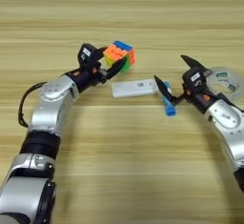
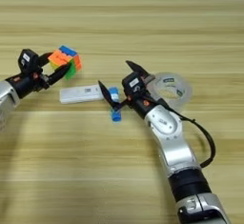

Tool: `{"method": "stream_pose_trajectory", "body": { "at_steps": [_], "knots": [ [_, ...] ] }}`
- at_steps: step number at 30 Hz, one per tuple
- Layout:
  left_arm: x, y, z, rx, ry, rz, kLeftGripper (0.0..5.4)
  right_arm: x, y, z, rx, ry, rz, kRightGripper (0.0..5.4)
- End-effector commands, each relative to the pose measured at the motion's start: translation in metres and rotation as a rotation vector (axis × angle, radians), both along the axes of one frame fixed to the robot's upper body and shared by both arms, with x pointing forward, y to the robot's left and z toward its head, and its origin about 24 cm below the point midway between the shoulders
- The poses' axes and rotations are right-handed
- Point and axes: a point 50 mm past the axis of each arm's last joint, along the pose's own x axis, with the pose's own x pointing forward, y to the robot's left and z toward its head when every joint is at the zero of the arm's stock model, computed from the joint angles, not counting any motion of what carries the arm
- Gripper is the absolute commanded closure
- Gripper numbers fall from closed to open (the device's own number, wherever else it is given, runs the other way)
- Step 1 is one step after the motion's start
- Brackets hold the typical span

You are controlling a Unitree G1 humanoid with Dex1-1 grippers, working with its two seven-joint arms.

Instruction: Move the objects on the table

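A light-brown wooden table (image 1: 143, 8) with horizontal plank grain fills both views. In the upper left of centre, the left gripper (image 1: 110, 62) is clamped on a multicoloured puzzle cube (image 1: 120, 55), one black finger above it and one below; the cube is held up off the wood. Just below and right of the cube lies a flat white device (image 1: 134, 88), and just past its right end is a blue glue stick (image 1: 167, 105), lying on its side.

The right gripper (image 2: 116, 82) reaches in from the right with its fingers spread wide apart. The lower finger hovers over the glue stick; the upper one points up the frame, holding nothing. Right behind this gripper sits a clear tape roll (image 2: 177, 88).

For the cube, a steady hold matters: it is gripped near one corner, so a slow carry and a flat set-down would keep it from twisting out. If the right gripper is meant to take the glue stick, it would do better to straddle the stick across its width before closing, since a round stick rolls easily.

The right eye view shows the whole tape roll and the right arm down to its elbow; the left eye view cuts the roll at the edge but shows the left arm down past its elbow.
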Motion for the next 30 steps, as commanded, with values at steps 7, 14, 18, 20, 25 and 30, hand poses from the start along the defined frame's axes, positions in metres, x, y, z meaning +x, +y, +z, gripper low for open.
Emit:
{"method": "stream_pose_trajectory", "body": {
  "at_steps": [7,14,18,20,25,30],
  "knots": [
    [-0.007,-0.018,0.002,0.000,-0.017,-0.057,2.14,-0.008,0.027,-0.004,0.021,0.049,0.127,0.00],
    [-0.008,-0.024,-0.001,0.002,-0.007,-0.074,2.14,-0.013,0.044,-0.004,0.030,0.058,0.189,0.00],
    [-0.009,-0.025,-0.003,0.003,-0.004,-0.078,2.14,-0.014,0.047,-0.002,0.030,0.051,0.195,0.00],
    [-0.010,-0.026,-0.004,0.003,0.000,-0.081,2.14,-0.014,0.048,-0.002,0.030,0.047,0.199,0.00],
    [-0.011,-0.029,-0.008,0.004,0.016,-0.095,2.14,-0.013,0.049,0.001,0.034,0.042,0.197,0.00],
    [-0.014,-0.032,-0.010,0.004,0.021,-0.109,2.14,-0.012,0.048,0.001,0.038,0.040,0.184,0.00]
  ]
}}
